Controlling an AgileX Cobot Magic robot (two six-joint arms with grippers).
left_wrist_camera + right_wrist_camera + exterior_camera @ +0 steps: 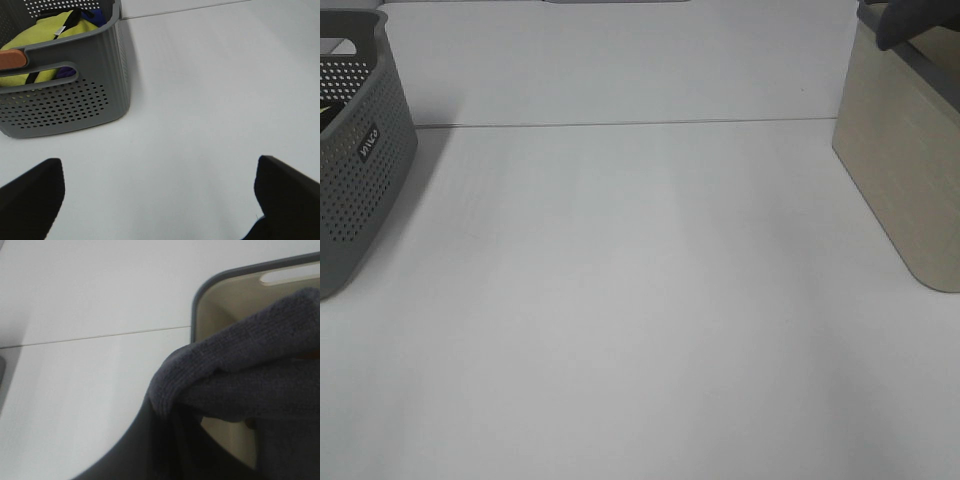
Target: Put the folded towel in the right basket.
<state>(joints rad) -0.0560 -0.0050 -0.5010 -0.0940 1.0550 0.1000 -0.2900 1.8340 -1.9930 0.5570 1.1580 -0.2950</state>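
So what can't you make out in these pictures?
Right fingers: right wrist view, folded dark grey knitted towel covers them; grip unclear.
Beige right basket with grey rim: high view, cut by frame edge.
Grey perforated plastic basket: left wrist view, wall hides contents partly.

From my station this reads as a lab test bench: a plain white table (640,300) staged with a grey perforated laundry basket (360,190) and a beige basket (905,180).

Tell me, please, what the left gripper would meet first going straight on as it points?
Probably the bare white tabletop; the grey perforated plastic basket sits off to one side.
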